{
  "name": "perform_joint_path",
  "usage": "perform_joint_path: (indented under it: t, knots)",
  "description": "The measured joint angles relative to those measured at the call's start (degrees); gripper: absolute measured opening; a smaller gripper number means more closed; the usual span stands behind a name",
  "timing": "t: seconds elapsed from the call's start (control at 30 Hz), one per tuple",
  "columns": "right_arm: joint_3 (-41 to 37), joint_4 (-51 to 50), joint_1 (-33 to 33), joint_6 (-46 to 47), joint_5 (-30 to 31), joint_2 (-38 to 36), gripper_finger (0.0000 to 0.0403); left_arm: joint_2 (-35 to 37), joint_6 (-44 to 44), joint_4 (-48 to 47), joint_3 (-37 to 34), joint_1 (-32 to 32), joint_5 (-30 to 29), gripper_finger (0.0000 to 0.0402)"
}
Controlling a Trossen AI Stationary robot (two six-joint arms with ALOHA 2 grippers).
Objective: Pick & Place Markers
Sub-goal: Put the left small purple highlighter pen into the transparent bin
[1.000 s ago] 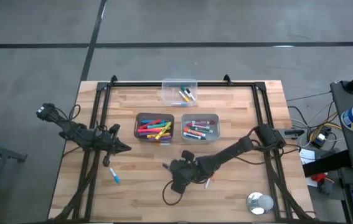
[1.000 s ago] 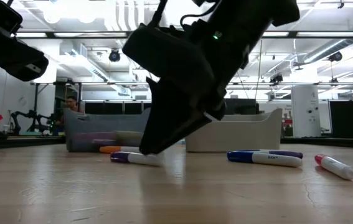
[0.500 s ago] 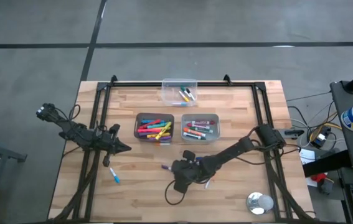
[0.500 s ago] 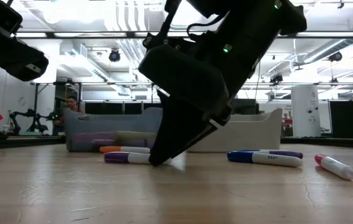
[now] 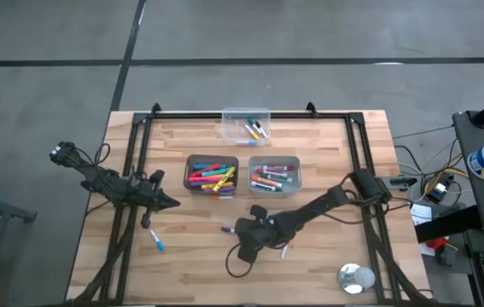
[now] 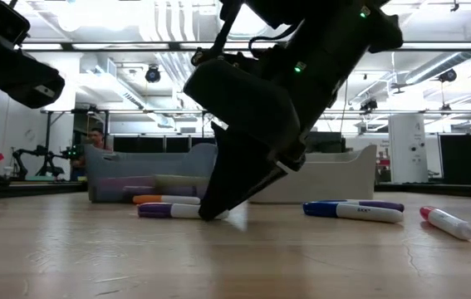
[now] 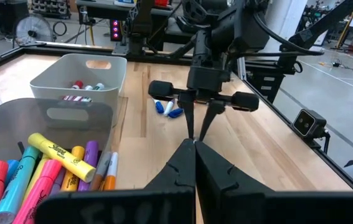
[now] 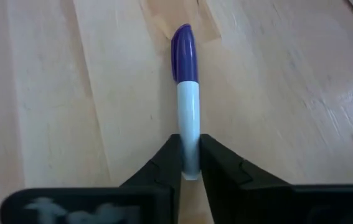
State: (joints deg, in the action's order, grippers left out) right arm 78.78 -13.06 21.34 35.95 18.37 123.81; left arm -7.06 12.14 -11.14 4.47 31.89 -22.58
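Right gripper (image 8: 188, 163): jaws pinched on the white barrel end of a purple-capped marker (image 8: 186, 93) lying flat on the table (image 5: 199, 256), nearer than the grey bins (image 5: 212, 175); left gripper (image 7: 195, 163): jaws pressed together, empty, beside those bins.

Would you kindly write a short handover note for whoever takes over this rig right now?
Right gripper: down at the table's front middle, shut on the purple-capped white marker, which lies on the wood.
Left gripper: waiting at the left side, fingers together, empty.
Done: two grey bins and the clear tub already hold markers.
Left: lift and bin the purple one, then the blue-capped marker at front left and the loose ones by the right arm.
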Motion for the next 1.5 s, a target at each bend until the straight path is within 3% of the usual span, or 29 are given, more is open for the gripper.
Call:
perform_joint_path:
  t: [0.17,0.4,0.57,0.77,1.0,1.23,1.37,1.5]
  knots:
    - [0.5,0.1,-0.2,0.2,-0.7,0.0,0.002,0.0,0.0,0.0,0.0,0.0,0.0,0.0]
    - [5.0,-1.2,-0.2,0.1,-2.9,0.5,0.002,0.0,0.0,0.0,0.0,0.0,0.0,0.0]
    - [11.0,-10.7,-0.7,-0.6,-2.5,0.3,0.002,0.0,0.0,0.0,0.0,0.0,0.0,0.0]
    - [19.7,-26.7,-2.1,-3.4,2.9,0.1,0.002,0.0,0.0,0.0,0.0,0.0,0.0,0.0]
    - [28.5,-40.6,-5.5,-3.6,14.1,0.0,0.002,0.0,0.2,0.6,0.0,0.0,0.0,0.0]
    - [35.2,-52.1,-12.4,-3.3,25.1,-0.1,0.002,0.0,0.3,0.5,0.0,0.0,0.0,0.0]
    - [35.3,-52.0,-19.1,-5.9,24.4,-0.1,0.0021,0.0,0.3,0.5,0.0,0.0,0.0,0.0]
    - [34.5,-50.9,-27.3,-11.4,18.5,-0.1,0.0022,0.0,0.4,0.5,0.0,0.0,0.0,0.0]
